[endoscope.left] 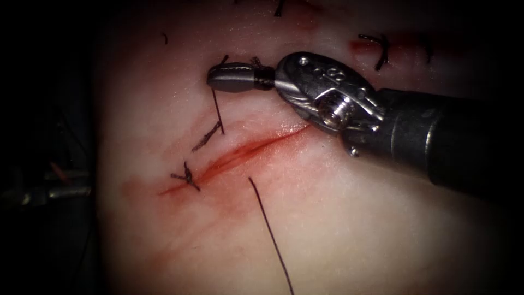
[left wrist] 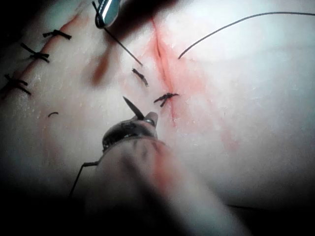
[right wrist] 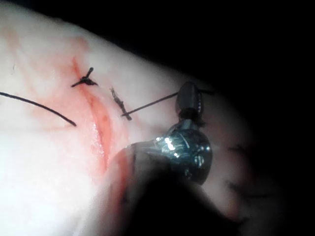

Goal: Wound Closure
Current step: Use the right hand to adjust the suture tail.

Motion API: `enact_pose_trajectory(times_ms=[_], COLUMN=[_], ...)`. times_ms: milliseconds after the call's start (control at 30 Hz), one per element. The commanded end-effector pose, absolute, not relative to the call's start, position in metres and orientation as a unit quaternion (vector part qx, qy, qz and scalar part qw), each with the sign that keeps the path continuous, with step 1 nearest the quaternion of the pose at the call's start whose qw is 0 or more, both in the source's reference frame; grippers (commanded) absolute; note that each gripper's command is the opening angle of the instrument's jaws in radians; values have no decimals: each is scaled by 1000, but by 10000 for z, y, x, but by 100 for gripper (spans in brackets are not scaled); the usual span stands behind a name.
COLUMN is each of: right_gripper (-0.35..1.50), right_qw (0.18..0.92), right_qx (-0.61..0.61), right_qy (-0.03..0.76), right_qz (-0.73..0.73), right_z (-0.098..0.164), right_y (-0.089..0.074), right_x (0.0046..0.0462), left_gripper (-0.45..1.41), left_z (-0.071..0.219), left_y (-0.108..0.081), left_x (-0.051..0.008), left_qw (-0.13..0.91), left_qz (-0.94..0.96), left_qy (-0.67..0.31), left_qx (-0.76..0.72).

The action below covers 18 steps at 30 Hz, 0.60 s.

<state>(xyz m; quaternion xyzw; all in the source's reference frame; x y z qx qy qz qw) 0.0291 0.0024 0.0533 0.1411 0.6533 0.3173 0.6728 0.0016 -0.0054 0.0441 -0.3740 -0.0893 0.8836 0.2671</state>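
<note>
In the endoscope view my right end effector [endoscope.left: 221, 79], a steel needle driver on a dark shaft, reaches in from the right and lies above the cut. Its jaws are pressed together on a thin dark thread [endoscope.left: 218, 109], which drops from the tip to the pale pink pork tissue [endoscope.left: 338, 229] on the left side of the cut. The long red cut [endoscope.left: 240, 155] runs diagonally, with one dark knotted stitch [endoscope.left: 187, 177] across its lower left end and red fluid [endoscope.left: 164, 218] smeared around it. A second strand of dark thread [endoscope.left: 270, 232] emerges on the right side of the cut and trails down out of view.

In the left wrist view my left end effector [left wrist: 142, 119] hovers just short of the knotted stitch [left wrist: 166, 97]. It grips the slim curved needle [left wrist: 132, 106] close to its point, and the dark tip sticks out free above the tissue, not in it. The right tool's tip [left wrist: 106, 12] holds its taut thread beyond.

In the right wrist view the right end effector [right wrist: 188, 98] is clamped on the thread [right wrist: 150, 104], which runs straight to the tissue beside the cut [right wrist: 98, 123].
</note>
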Motion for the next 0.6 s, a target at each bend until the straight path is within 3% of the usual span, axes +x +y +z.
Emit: enact_pose_trajectory(times_ms=[33,467,500,533,567,600], right_gripper=[-35,-35,-18,84,136,148], right_qw=[672,678,675,669,666,665], right_qx=[140,130,132,115,113,112], right_qy=[655,656,660,659,659,659], right_qz=[316,304,304,324,329,333], right_z=[535,525,522,518,515,509], right_y=[29,38,40,45,49,56], right_x=[298,294,294,294,292,287], left_gripper=[-25,-16,-15,-15,-16,-17], left_z=[446,446,446,448,450,453], left_y=[-50,-42,-40,-33,-30,-21], left_x=[11,0,-2,-6,-9,-16], left_qw=[267,257,259,267,270,274], left_qz=[884,889,887,881,878,877], left_qy=[-88,-76,-72,-58,-53,-44], left_qx=[-375,-372,-374,-386,-391,-391])
